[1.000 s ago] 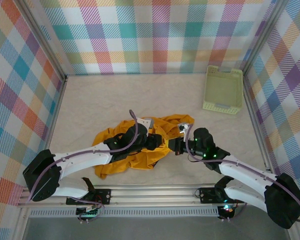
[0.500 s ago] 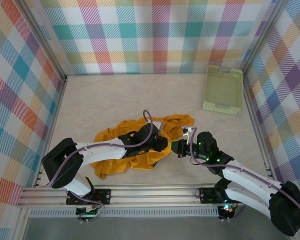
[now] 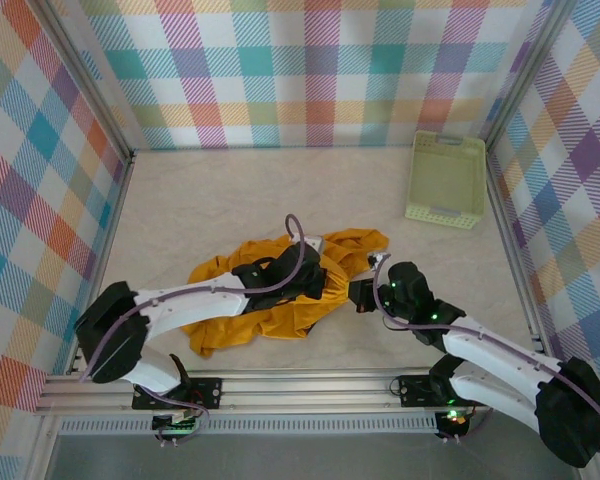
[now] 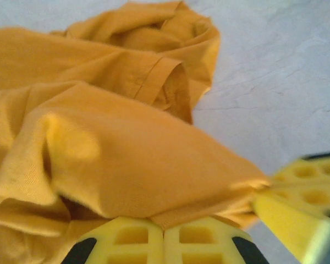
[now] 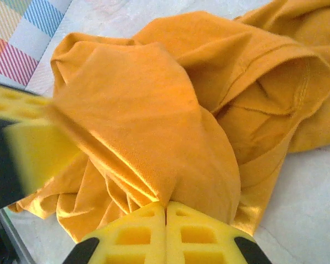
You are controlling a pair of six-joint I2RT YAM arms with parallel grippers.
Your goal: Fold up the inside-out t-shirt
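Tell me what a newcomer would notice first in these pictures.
A crumpled mustard t-shirt lies bunched at the near middle of the table. The left tool and the right tool each pinch a fold of its cloth, jaws shut. A pale green basket sits in the far right corner.

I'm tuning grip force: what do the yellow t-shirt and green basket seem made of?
T-shirt: soft matte knit, likely cotton; fine fabric grain, stitched hems, limp folds. Basket: rigid pale green plastic, probably; slotted moulded walls.

Arms low; left hand [image 4: 164, 234], right hand [image 5: 166, 215] clamped, seemingly almost touching.
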